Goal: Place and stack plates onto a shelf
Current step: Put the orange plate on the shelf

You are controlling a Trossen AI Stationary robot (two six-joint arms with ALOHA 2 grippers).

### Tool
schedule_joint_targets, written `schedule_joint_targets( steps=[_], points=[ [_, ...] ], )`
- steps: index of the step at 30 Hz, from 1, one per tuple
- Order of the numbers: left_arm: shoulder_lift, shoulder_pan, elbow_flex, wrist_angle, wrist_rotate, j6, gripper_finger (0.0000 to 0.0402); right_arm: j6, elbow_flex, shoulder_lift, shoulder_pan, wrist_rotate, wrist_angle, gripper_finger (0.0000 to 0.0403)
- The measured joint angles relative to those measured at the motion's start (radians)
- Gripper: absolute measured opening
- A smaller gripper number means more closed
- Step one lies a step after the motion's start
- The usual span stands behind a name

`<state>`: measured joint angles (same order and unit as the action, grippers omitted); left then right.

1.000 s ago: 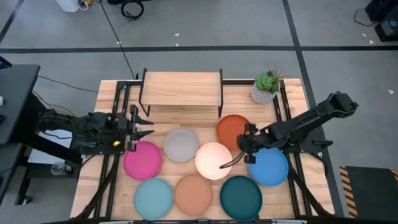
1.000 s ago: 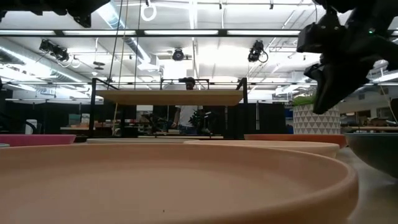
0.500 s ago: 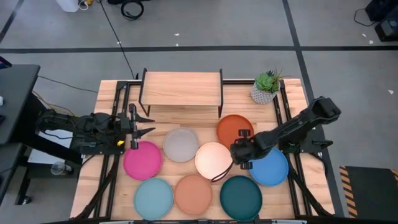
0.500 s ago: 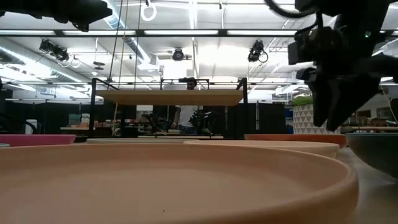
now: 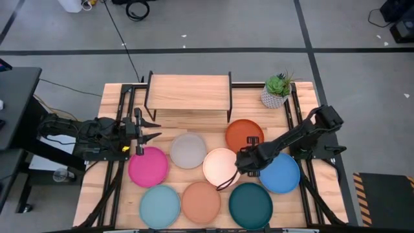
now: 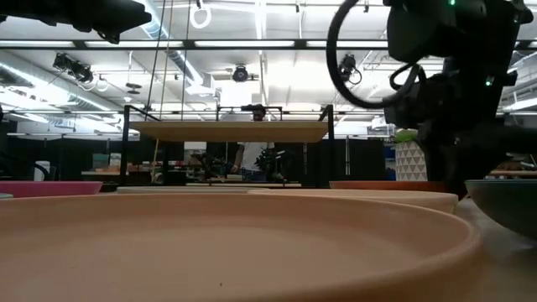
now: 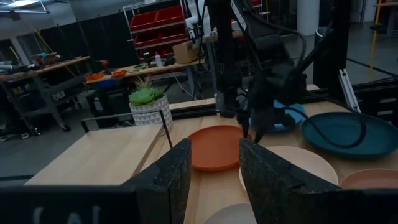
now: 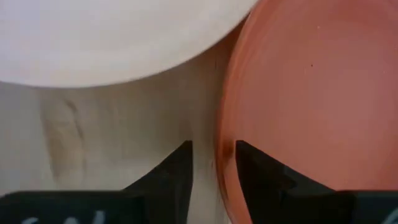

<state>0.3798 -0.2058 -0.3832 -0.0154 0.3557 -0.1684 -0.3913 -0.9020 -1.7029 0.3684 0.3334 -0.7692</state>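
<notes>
While all eight plates lie flat on the table (image 5: pixel 113 97), the shelf (image 5: pixel 189 90) stands bare, so by my judgement the stacking is all still to do. Farthest from the shelf, at the table's near edge, sit the light blue plate (image 5: pixel 160 205), peach plate (image 5: pixel 201 201) and teal plate (image 5: pixel 250 204). Closer to the shelf lie the pink plate (image 5: pixel 148 166), grey plate (image 5: pixel 188 150), cream plate (image 5: pixel 221 166), blue plate (image 5: pixel 282 173) and orange plate (image 5: pixel 244 134). The right jaws (image 8: pixel 212 163) are slightly parted, straddling the orange plate's rim beside the cream one, gripping nothing yet. The left jaws (image 7: pixel 214 168) wait beside the shelf's left end, parted and empty. A potted plant (image 5: pixel 277 90) holds green leaves, right of the shelf.
</notes>
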Motion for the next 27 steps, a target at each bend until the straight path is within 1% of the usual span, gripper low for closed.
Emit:
schedule_joint_targets(
  steps=[5,9,12,15,18,22,23,27],
  points=[
    [0.0,0.0,0.0,0.0,0.0,0.0,0.0142,-0.018,0.0,-0.002,-0.01,0.024,-0.055,0.0057],
    [0.0,0.0,0.0,0.0,0.0,0.001,0.0142,-0.066,-0.035,0.031,-0.015,0.028,-0.191,0.0019],
    [0.0,0.0,0.0,0.002,0.0,0.001,0.0142,-0.087,-0.095,0.073,-0.015,0.045,-0.318,0.0016],
    [0.0,0.0,0.0,0.002,0.0,0.001,0.0142,-0.09,-0.189,0.111,-0.015,0.077,-0.452,0.002],
    [0.0,0.0,0.0,0.002,0.0,0.002,0.0142,-0.108,-0.315,0.131,-0.016,0.121,-0.614,0.0032],
    [0.0,0.0,0.001,0.003,0.0,0.002,0.0142,-0.11,-0.498,0.135,-0.018,0.194,-0.806,0.0031],
    [0.0,0.0,0.001,0.003,0.0,0.002,0.0142,-0.085,-0.536,0.136,-0.024,0.216,-0.808,0.0029],
    [0.0,0.002,0.001,0.005,0.001,0.007,0.0142,0.127,-0.664,0.136,-0.08,0.276,-0.769,0.0024]
  ],
)
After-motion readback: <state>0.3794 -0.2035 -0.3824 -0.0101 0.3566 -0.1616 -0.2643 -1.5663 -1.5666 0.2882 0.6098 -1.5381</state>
